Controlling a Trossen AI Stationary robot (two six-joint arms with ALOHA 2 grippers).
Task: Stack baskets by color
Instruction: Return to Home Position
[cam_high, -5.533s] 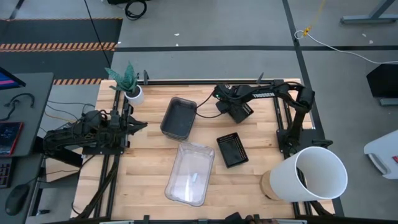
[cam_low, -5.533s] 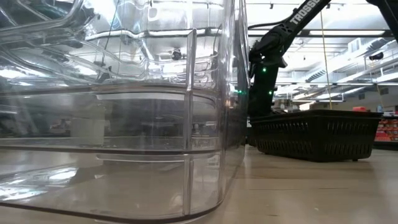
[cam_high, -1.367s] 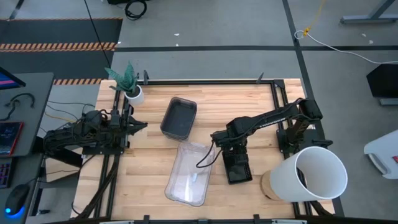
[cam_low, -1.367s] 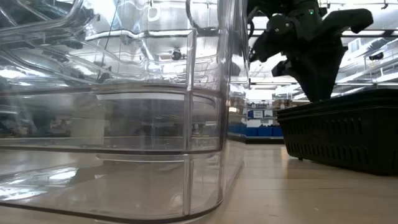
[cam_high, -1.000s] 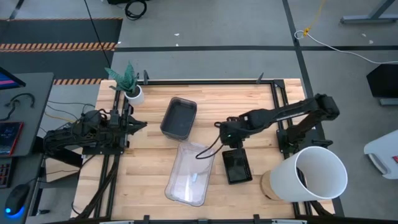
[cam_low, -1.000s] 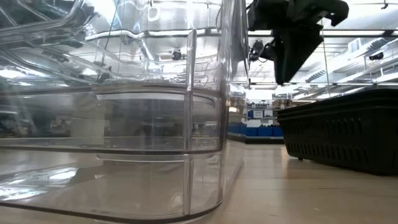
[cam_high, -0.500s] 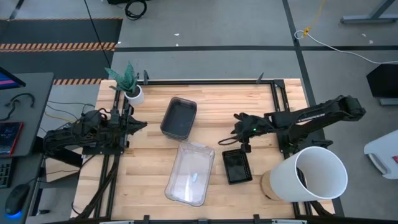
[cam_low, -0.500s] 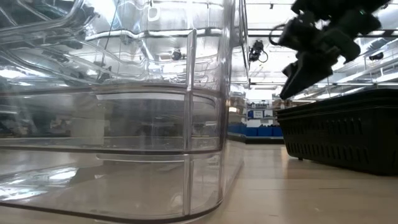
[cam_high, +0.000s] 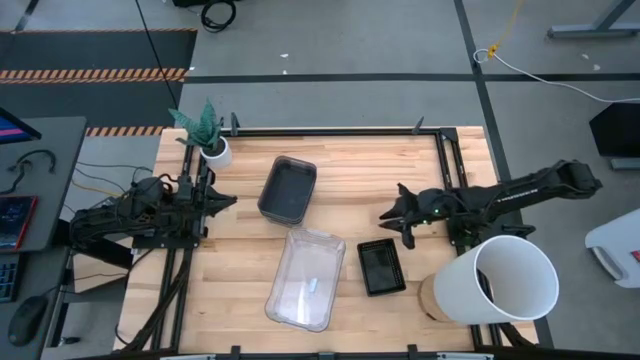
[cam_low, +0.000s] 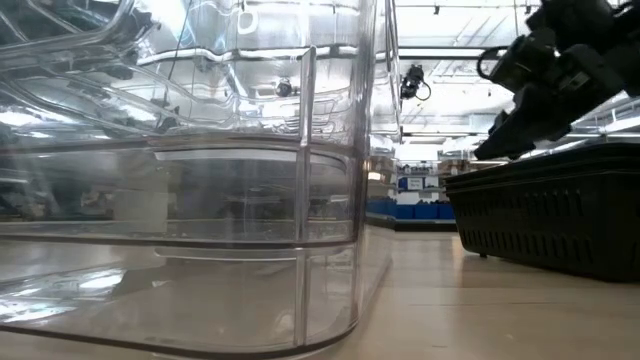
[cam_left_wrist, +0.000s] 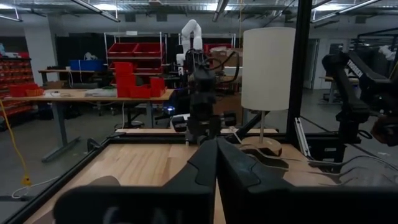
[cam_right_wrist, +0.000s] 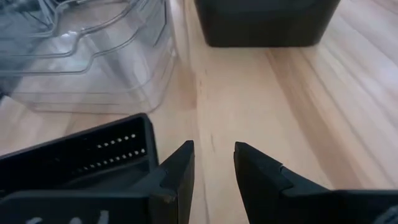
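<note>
- Fingers of the right gripper were pictured parted by a narrow gap, with nothing held between them.
- In the high view, that gripper was poised right of centre, with its arm stretched in from the right edge.
- The black baskets were set on the table just below the gripper in the high view and a little to its left, apart from the fingers.
- Their long axis ran roughly top to bottom of the frame, slightly tilted; the right arm was plainly the nearer.
- They appeared as one nested pile, dark and slatted, with rows of small holes in the wall; the number in the pile could not be told.
- The clear baskets lay just left of the black pile at lower centre, and the grey baskets above them at upper centre.
- Sorting was judged complete; a retreat to the right would be expected to clear the pile, though the white lamp stood close under the arm at lower right.
- The left gripper was parked over the left side of the table in the high view, its fingers pressed together on nothing.
</note>
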